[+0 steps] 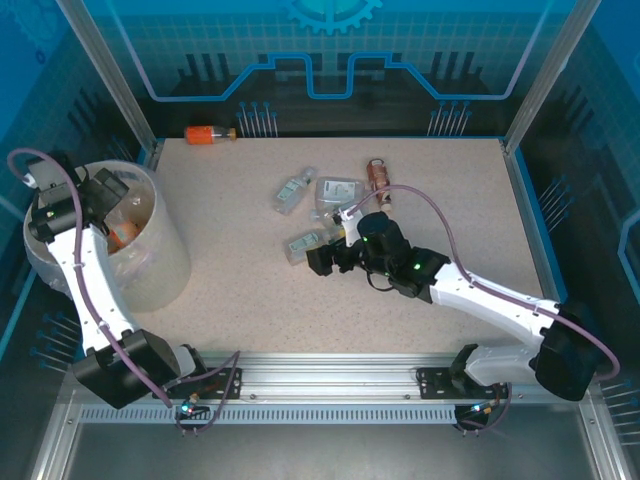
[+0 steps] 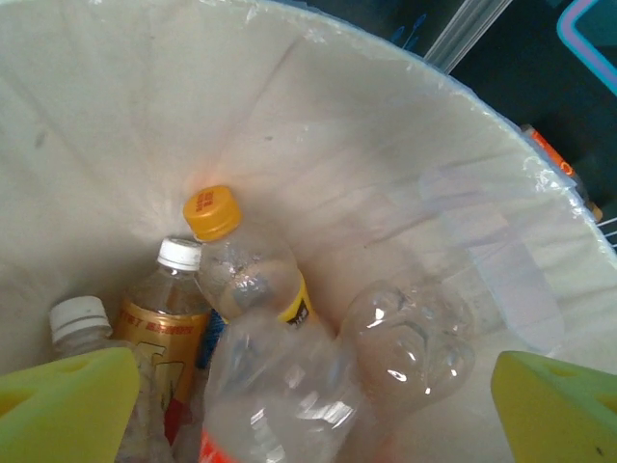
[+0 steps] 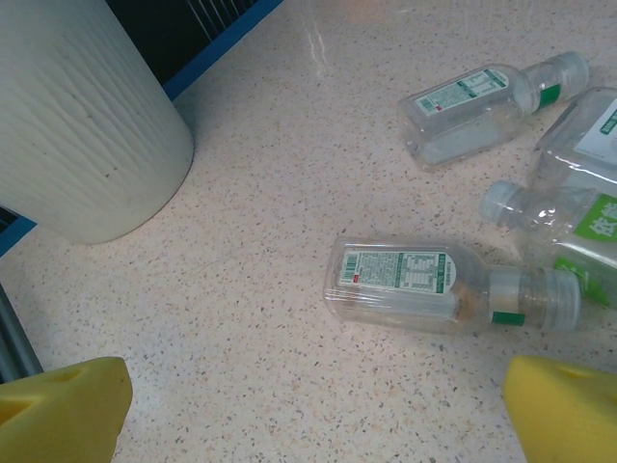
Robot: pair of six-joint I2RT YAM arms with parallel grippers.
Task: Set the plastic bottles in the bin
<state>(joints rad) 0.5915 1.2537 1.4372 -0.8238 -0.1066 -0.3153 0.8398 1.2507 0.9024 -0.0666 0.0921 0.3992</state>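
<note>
My left gripper hangs open over the bin, its yellow fingers far apart. A blurred clear bottle with an orange label lies loose between and below them, touching neither. Further down in the bin lie a yellow-capped bottle, a gold-labelled one and a clear one. My right gripper stands open above the table, just short of a clear green-labelled bottle lying on its side. In the top view the left gripper is over the bin and the right gripper is mid-table.
More clear bottles lie behind the nearest one, and a brown bottle lies beyond them. An orange bottle rests against the back wall. The bin's outer wall stands to the left of my right gripper.
</note>
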